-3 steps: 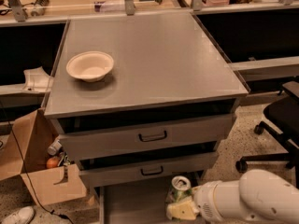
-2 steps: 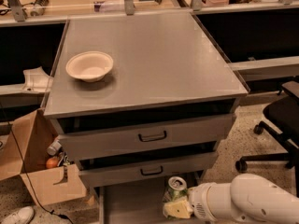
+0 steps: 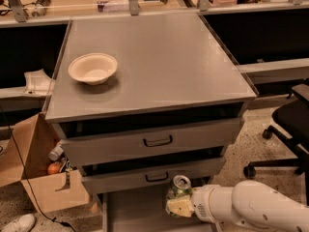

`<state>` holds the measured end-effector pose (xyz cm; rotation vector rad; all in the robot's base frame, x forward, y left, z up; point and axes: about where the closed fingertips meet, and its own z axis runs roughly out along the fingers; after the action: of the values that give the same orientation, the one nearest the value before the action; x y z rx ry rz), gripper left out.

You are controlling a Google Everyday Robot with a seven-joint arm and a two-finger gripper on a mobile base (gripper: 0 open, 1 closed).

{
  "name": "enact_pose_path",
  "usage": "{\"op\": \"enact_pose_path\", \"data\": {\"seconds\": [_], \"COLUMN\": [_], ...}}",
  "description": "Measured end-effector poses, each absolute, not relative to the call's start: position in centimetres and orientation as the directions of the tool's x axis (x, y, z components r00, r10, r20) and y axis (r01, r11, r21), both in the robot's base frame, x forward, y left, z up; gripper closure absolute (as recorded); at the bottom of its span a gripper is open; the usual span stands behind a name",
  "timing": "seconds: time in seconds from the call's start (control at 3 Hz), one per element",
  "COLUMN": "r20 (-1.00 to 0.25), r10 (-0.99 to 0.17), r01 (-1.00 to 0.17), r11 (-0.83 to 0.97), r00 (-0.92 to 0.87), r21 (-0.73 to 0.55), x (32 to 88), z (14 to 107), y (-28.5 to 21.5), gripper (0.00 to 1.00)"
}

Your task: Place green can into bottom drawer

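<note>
Gripper (image 3: 180,206) pinching the green can (image 3: 181,184) has slid a bit left over the open bottom drawer (image 3: 137,212), so drop-off looks close.

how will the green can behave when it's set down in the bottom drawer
Probably light and thin-walled: the green can is a small pull-tab drink can, so the gripper holding it over the bottom drawer might dent it. Being narrow and upright, it may tip on the flat floor, then roll.
</note>
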<state>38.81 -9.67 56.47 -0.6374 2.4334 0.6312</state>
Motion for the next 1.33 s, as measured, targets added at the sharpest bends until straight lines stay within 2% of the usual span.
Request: {"op": "enact_pose_path", "data": {"seconds": [1.0,1.33], "r20": [-0.494,-0.489], "r10": [-0.223,-0.223], "r01": [-0.442,-0.441], "r11": [0.809,0.808], "r00": [-0.840,-0.843], "r21": [0.387,0.391], "x": [37.9,37.8], "z": [47.7,47.3], "y": [-7.9,-7.8], "gripper": [1.00,1.00]}}
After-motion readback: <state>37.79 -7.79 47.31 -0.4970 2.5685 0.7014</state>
